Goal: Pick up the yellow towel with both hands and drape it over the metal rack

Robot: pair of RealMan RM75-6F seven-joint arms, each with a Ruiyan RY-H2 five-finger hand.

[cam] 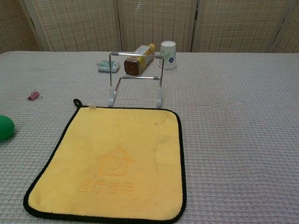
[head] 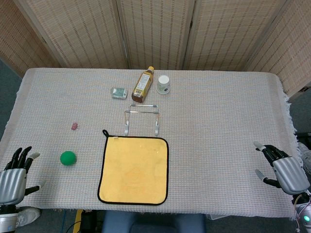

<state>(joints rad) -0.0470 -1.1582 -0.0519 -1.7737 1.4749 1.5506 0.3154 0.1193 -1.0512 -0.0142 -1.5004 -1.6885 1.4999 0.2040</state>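
A yellow towel with black trim lies flat near the table's front edge, a small loop at its far left corner. Just behind it stands the metal rack, upright and bare. My left hand hovers over the front left corner of the table, fingers apart, holding nothing. My right hand hovers over the front right edge, fingers spread and empty too. Both hands are well apart from the towel. The chest view shows neither hand.
Behind the rack lie an amber bottle on its side, a white paper cup and a small green packet. A green ball sits left of the towel, a pink clip farther back.
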